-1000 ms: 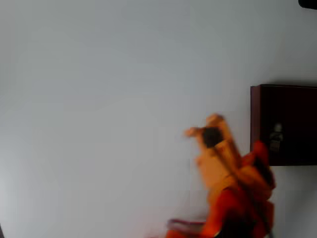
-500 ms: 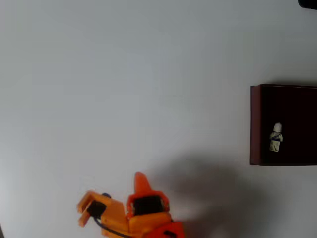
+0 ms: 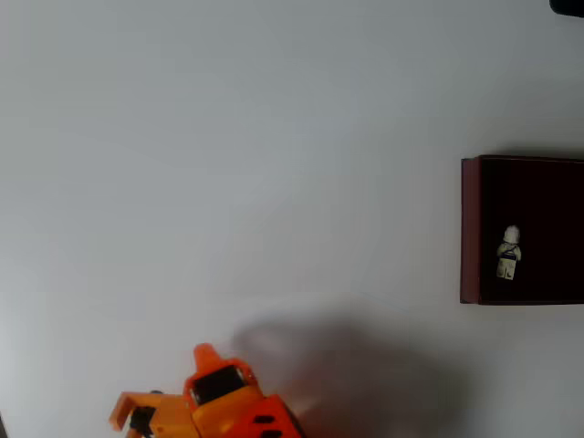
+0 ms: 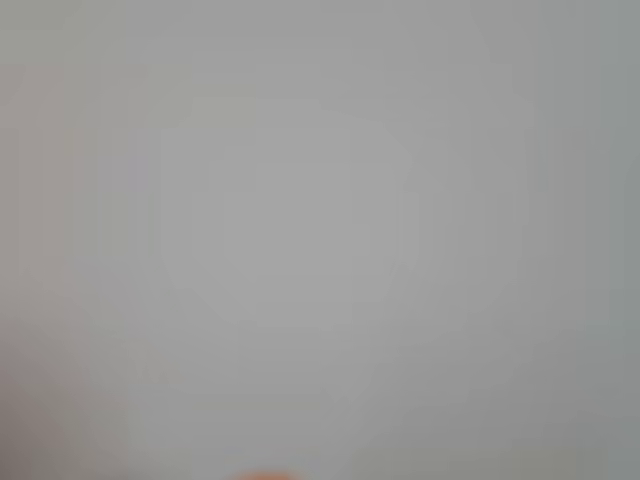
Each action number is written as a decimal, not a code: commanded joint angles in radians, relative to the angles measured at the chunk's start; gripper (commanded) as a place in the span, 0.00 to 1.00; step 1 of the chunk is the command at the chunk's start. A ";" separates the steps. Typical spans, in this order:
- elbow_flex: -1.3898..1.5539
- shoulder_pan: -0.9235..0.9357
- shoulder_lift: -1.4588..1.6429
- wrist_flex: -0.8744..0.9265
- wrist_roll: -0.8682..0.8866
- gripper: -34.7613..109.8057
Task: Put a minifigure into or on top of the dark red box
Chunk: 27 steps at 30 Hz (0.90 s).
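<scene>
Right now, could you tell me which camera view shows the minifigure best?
The overhead view: the minifigure lies inside the dark red box at the picture's right edge, small but sharp against the near-black inside. The wrist view gives a blurred pale grey surface, with nothing of the figure to make out.

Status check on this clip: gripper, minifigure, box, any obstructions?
Gripper at overhead view's bottom edge, empty, jaw state unclear. Minifigure lying inside dark red box. Nothing in the way.

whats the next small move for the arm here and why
Probably none beyond settling at rest. In the overhead view the minifigure already lies inside the dark red box, and the gripper sits far off at the bottom left edge of the table with nothing between its fingers, so the placing looks done.
</scene>
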 commanded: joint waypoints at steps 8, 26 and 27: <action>-0.026 -0.035 0.012 0.046 -0.195 0.24; -0.026 -0.035 0.012 0.046 -0.195 0.24; -0.026 -0.035 0.012 0.046 -0.195 0.24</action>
